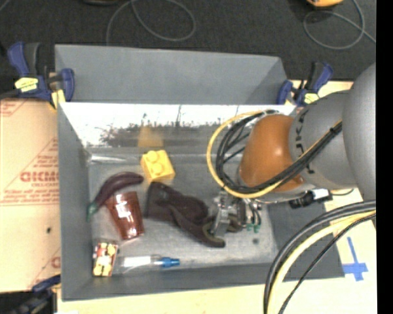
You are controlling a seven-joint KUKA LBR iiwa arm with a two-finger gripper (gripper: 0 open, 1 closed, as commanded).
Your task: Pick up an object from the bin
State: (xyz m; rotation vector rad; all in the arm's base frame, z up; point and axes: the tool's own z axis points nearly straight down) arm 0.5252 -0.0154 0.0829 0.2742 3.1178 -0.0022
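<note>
Fingers [224, 222] at brown cloth [180, 209], arm low

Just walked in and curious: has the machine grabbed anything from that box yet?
Done: the tool is down in the bin, at the right end of the dark brown cloth. In hand: whether it grips the cloth I cannot tell; nothing is lifted. Left: raising a thing out. The yellow block and red cup lie apart from it.

The brick [158, 165] is yellow, the cloth [179, 208] dark brown, the cup [126, 216] red.
</note>
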